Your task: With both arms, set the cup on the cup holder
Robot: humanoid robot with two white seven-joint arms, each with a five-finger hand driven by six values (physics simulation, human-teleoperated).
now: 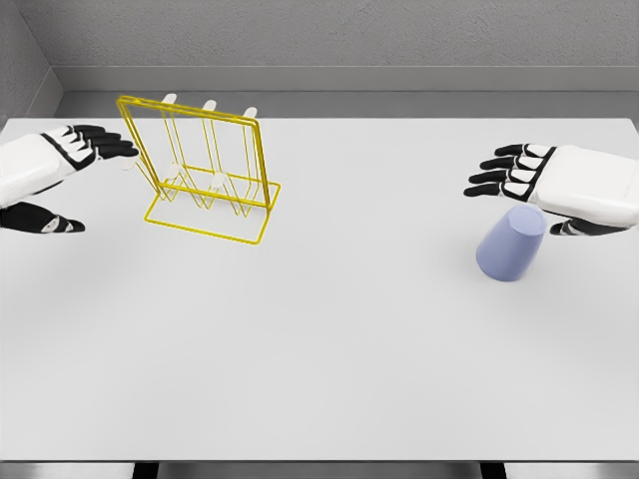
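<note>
My right hand (pixel 544 185) hangs just above and behind the cup (pixel 510 245), fingers stretched out flat and the thumb dropped beside the cup's upper edge; it grasps nothing. I judge I hold it there so the palm can come down around the cup's side, since the cup stands mouth-down on the table (pixel 329 359) and looks slightly tilted, though I cannot tell whether my thumb already touches it.

The cup is pale blue, sitting at the right side of the table, well apart from the cup holder (pixel 203 170). That holder is a yellow wire rack at the left rear, with white pegs sticking up along its top rail and more lower down. The pegs are what the cup has to slide over, so I expect it must be lifted and turned to meet 1 of them.

My left hand (pixel 60 170) waits beside the rack's left edge, fingers extended toward the frame, thumb low, empty too. I read that as readiness to steady the light wire frame or to receive the cup, because the task calls for 2 arms
</note>
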